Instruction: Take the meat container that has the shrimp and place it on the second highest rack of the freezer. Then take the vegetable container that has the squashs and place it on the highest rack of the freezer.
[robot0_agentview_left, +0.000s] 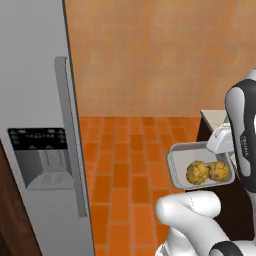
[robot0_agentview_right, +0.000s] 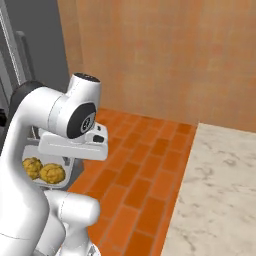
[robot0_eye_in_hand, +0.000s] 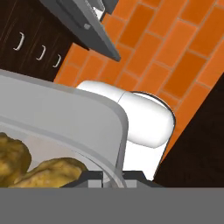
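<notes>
In the left base view, the grey fridge (robot0_agentview_left: 40, 125) fills the left side, its door open, with a long vertical handle (robot0_agentview_left: 70, 135) and a dispenser panel (robot0_agentview_left: 39, 157) set in the door. Right of it runs the orange tile floor (robot0_agentview_left: 125, 165) up to a tan wall (robot0_agentview_left: 160, 55). Further right, the grey container (robot0_agentview_left: 176, 167) hangs in the air above the floor, held level, with two yellow squashes (robot0_agentview_left: 207, 171) lying side by side in it, touching. The tool (robot0_agentview_left: 224, 141) is clamped on the container's right rim. Behind it shows a corner of a pale bench (robot0_agentview_left: 214, 117).

In the right base view, the container (robot0_agentview_right: 34, 152) sits low on the left, partly hidden by the arm; the marble bench (robot0_agentview_right: 220, 190) lies on the right.

In the hand view, the container's rim (robot0_eye_in_hand: 116, 131) runs down to the fingertips.
</notes>
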